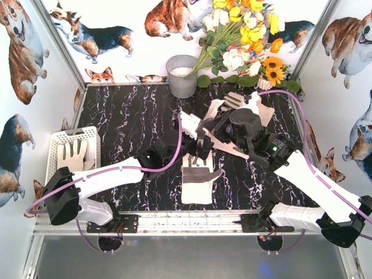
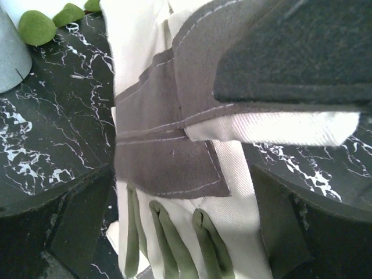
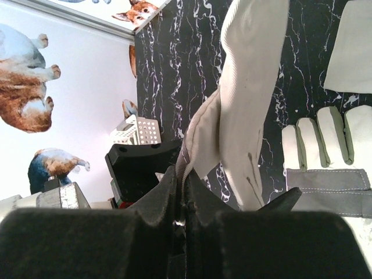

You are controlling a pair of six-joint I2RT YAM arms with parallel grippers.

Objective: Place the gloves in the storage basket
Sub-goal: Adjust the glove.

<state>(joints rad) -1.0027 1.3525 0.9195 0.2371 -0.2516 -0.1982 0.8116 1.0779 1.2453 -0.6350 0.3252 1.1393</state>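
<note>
My right gripper (image 3: 189,195) is shut on the hem of a cream glove (image 3: 247,99) and holds it above the table's middle (image 1: 224,142). My left gripper (image 1: 195,144) is open, and its fingers (image 2: 64,232) flank that glove's grey-patched fabric (image 2: 168,151) without closing on it. The right gripper's dark finger (image 2: 290,52) pinches the fabric at the upper right of the left wrist view. A second glove (image 1: 197,179) lies flat just below them. More gloves (image 1: 241,104) lie at the back right. The white storage basket (image 1: 57,139) at the left edge holds a glove (image 1: 72,152).
A grey bucket (image 1: 182,75) stands at the back centre. Artificial flowers (image 1: 244,35) and green leaves (image 2: 38,26) fill the back right. Corgi-print walls close in the left, right and back sides of the black marble table (image 1: 128,122).
</note>
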